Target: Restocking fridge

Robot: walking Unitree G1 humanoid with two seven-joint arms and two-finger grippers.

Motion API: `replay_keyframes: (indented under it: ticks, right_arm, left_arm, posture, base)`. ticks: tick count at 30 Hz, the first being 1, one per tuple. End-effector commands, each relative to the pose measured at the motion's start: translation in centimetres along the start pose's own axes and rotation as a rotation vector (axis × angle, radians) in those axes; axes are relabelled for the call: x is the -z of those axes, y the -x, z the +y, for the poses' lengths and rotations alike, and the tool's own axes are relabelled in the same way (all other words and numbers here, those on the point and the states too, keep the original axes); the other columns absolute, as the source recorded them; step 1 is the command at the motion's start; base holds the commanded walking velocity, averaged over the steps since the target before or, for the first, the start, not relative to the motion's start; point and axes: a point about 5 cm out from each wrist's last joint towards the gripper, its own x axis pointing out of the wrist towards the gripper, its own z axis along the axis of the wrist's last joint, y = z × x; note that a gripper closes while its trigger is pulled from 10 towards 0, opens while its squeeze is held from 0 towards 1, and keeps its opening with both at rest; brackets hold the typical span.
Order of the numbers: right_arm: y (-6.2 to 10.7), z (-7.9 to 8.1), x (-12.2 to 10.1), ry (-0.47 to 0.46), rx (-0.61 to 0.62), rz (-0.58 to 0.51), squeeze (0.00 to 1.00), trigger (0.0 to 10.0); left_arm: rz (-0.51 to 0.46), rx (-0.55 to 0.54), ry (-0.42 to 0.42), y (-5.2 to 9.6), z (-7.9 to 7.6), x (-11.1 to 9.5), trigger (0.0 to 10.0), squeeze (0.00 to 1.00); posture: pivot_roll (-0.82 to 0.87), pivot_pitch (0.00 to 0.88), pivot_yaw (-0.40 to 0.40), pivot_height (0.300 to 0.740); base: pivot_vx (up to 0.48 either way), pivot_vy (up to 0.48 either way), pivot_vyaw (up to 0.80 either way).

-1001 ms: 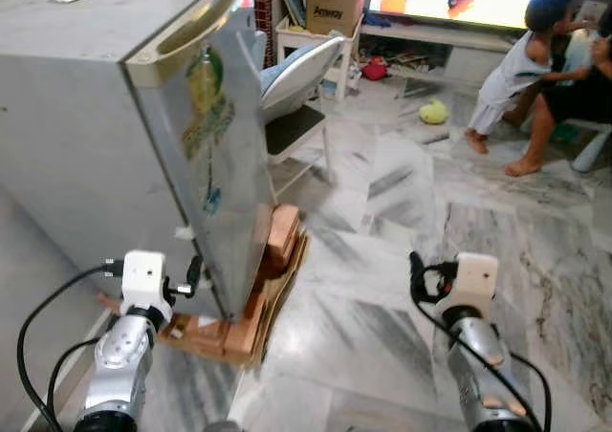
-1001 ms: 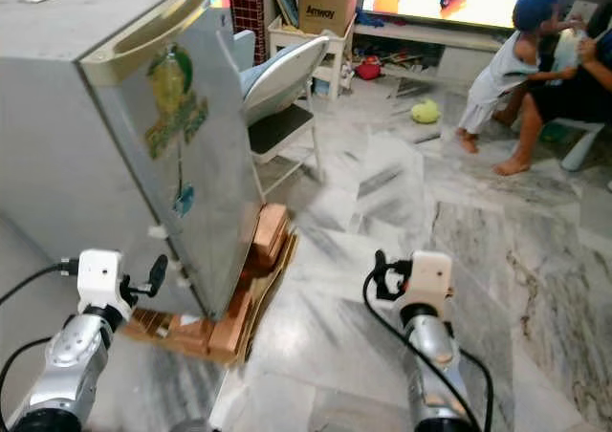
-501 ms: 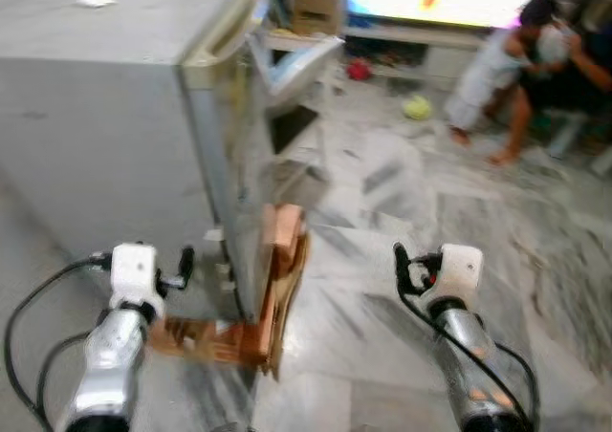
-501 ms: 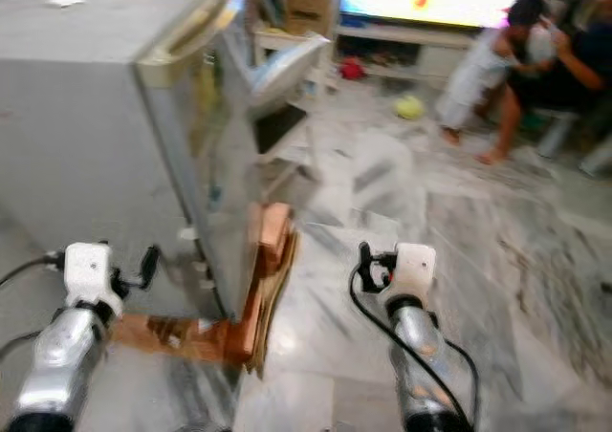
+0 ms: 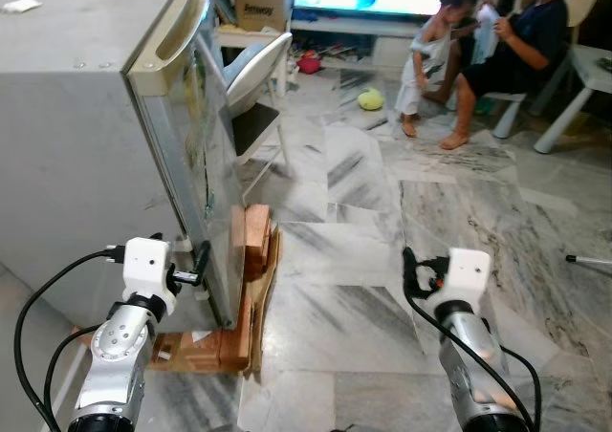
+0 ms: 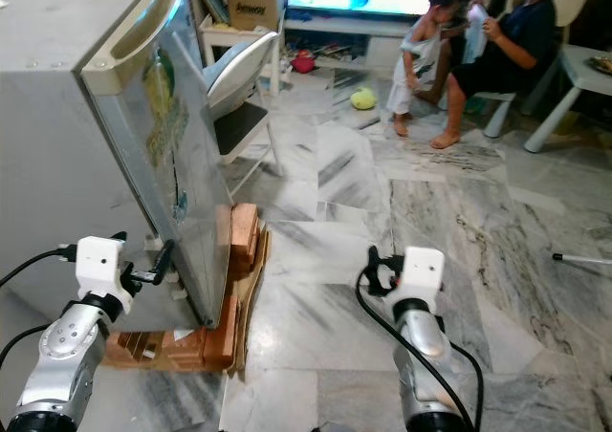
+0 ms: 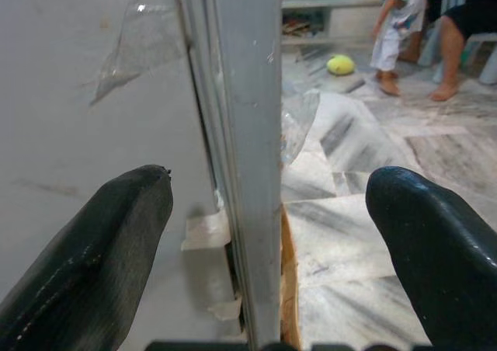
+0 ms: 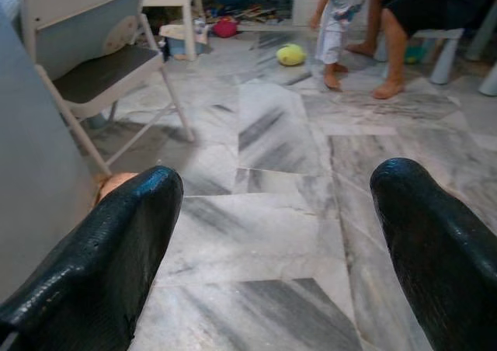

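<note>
A small grey fridge stands at my left with its sticker-covered door shut. My left gripper is low at the door's free edge. In the left wrist view it is open, one finger on the fridge's side wall and the other out over the floor, the door edge between them. My right gripper hangs over the marble floor, well right of the fridge. Its wrist view shows it open with nothing between the fingers.
The fridge rests on a stack of wood and cardboard. A white folding chair stands just past the door. Two people are at the back right near a white table leg. A yellow ball and a thin stick lie on the floor.
The whole picture has swung and sharpened, so the camera moved; the fridge door now shows more edge-on. Both grippers keep about the same places in front of me.
</note>
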Motion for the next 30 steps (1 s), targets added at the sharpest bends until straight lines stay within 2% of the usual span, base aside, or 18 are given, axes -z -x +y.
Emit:
replay_keyframes:
  ticks: [1, 17, 30]
  right_arm:
    - [-0.11, -0.11, -0.18, 0.008, -0.001, -0.004, 0.00, 10.0]
    - [-0.12, -0.18, 0.00, 0.016, 0.003, 0.006, 0.00, 10.0]
    - [0.09, -0.29, 0.11, 0.025, 0.008, 0.009, 0.00, 10.0]
  left_arm:
    - [-0.008, 0.009, -0.009, -0.03, -0.07, -0.41, 10.0, 0.00]
    - [0.010, 0.000, -0.028, 0.17, -0.04, -0.23, 10.0, 0.00]
    - [0.023, -0.057, -0.017, 0.83, 0.55, 0.04, 10.0, 0.00]
  posture:
    - [0.03, 0.000, -0.026, 0.740]
    - [0.03, 0.000, -0.023, 0.740]
    - [0.03, 0.000, -0.020, 0.740]
  base:
    - [0.000, -0.259, 0.00]
    - [0.000, -0.451, 0.00]
    - [0.000, 0.000, 0.00]
